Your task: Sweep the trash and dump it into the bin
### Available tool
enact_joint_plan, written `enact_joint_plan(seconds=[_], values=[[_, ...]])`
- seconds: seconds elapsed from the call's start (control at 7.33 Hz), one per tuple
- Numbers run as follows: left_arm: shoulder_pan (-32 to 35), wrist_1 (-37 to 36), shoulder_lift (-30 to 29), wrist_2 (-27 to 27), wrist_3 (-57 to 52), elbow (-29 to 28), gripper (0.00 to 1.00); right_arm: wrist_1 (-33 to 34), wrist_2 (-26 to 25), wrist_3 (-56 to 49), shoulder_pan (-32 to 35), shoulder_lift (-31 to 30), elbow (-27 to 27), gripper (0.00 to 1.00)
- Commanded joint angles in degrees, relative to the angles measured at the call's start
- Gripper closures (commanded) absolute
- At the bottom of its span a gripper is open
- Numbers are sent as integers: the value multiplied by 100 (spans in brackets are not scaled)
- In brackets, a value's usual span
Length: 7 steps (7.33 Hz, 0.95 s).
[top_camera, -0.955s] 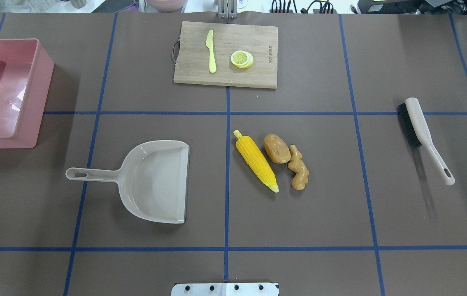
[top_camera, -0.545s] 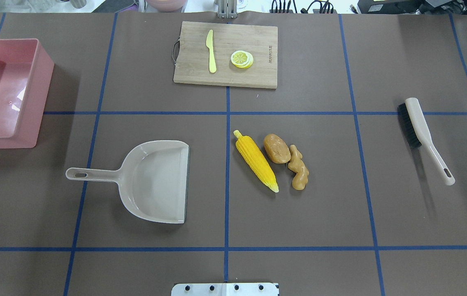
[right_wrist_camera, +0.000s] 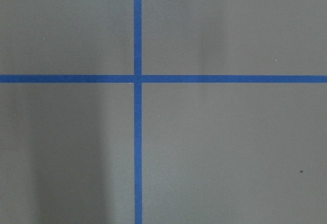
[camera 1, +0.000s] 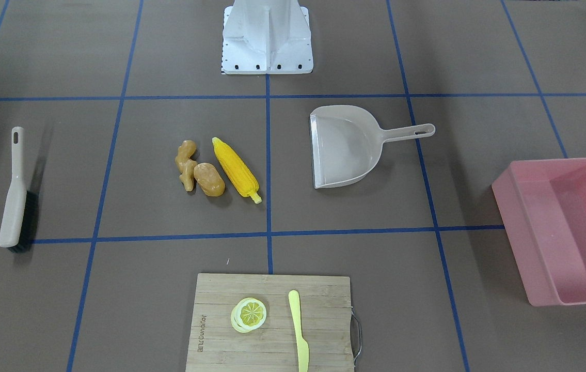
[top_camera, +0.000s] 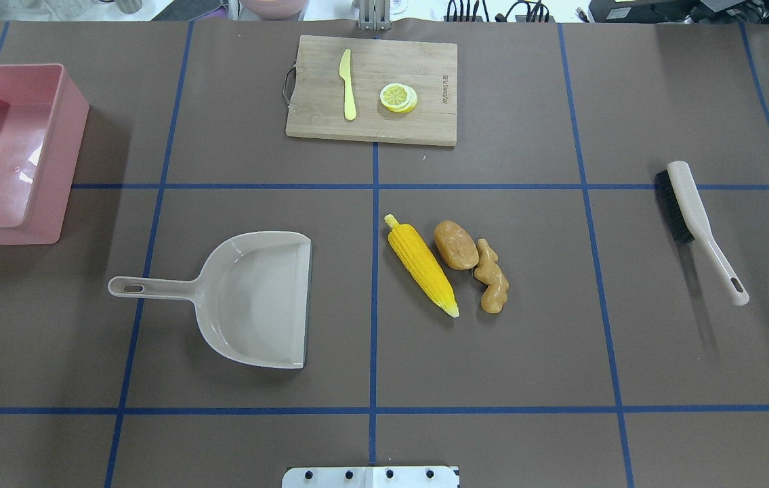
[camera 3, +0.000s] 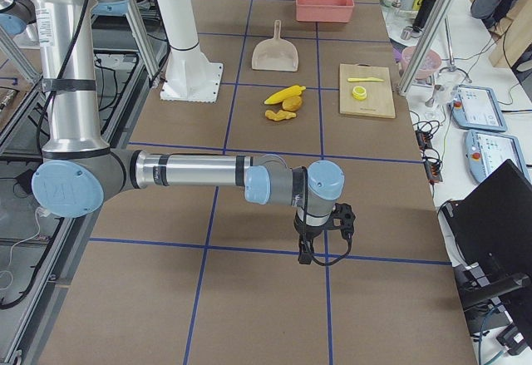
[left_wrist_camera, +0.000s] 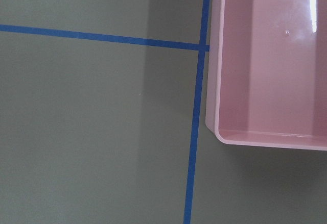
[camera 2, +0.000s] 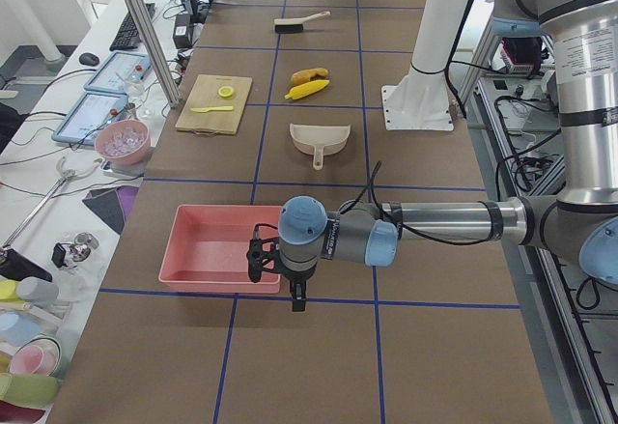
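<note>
Three toy foods lie bunched at the centre of the overhead view: a ridged yellow corn cob [top_camera: 421, 266], a glossy brown potato [top_camera: 456, 245] just beside it, and a knobbly tan ginger root [top_camera: 492, 276]. Left of them the dustpan [top_camera: 255, 298] turns its mouth their way, and the brush [top_camera: 692, 217] waits far right, so a leftward sweep looks intended. At the left edge of the counter [top_camera: 560, 339] sits the pink bin [top_camera: 66, 156]. The left pincer [camera 2: 293, 298] hangs by it and the right pincer [camera 3: 305, 253] far off; whether either is apart or together, I cannot tell
</note>
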<state>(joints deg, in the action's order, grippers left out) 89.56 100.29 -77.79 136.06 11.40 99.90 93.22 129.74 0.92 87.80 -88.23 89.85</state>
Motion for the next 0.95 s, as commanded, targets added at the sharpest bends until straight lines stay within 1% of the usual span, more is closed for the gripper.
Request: enact_joint_plan(seconds=[0.0, 0.27, 0.68, 0.82], values=[[0, -1, 0, 0, -7, 38, 1, 3, 338, 5, 0, 7, 94, 0], [0, -10, -8, 0, -7, 47, 1, 3, 402, 144, -288, 7, 190, 0], [-9, -10, -52, -9, -7, 38, 1, 3, 411, 968, -640, -1, 787, 0], [0, -19, -70, 0, -7, 47, 1, 3, 376, 1581, -1129, -45, 1119, 0]])
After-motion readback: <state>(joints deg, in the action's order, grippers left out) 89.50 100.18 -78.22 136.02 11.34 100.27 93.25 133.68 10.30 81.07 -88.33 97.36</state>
